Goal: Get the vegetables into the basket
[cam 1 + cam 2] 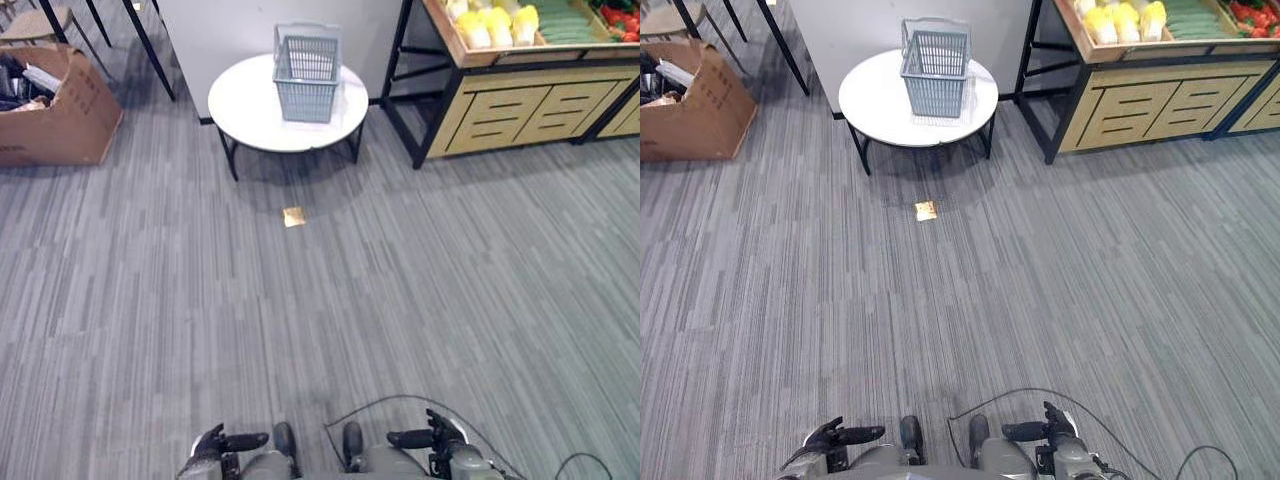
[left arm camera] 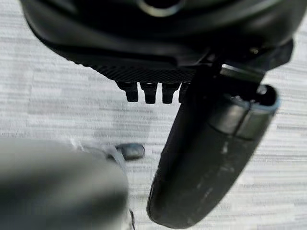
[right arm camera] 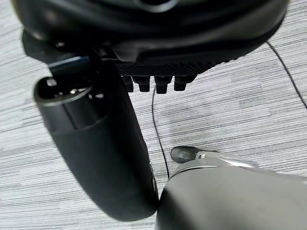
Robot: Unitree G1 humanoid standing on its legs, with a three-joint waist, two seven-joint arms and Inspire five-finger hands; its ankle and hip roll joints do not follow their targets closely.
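Note:
A grey plastic basket (image 1: 306, 70) stands upright on a round white table (image 1: 240, 105) far ahead. The vegetables lie on a wooden produce stand (image 1: 520, 110) at the far right: yellow ones (image 1: 497, 25), green ones (image 1: 565, 22) and red ones (image 1: 620, 18). My left hand (image 1: 215, 443) and right hand (image 1: 440, 437) hang low at the near edge, far from both basket and stand. In the wrist views each hand (image 2: 201, 158) (image 3: 100, 143) has straight fingers and an outstretched thumb over grey carpet, holding nothing.
A cardboard box (image 1: 60, 110) with clutter sits at the far left, with dark furniture legs (image 1: 150, 50) behind it. A small gold square (image 1: 293, 216) lies on the carpet before the table. A wide stretch of grey carpet separates me from the table.

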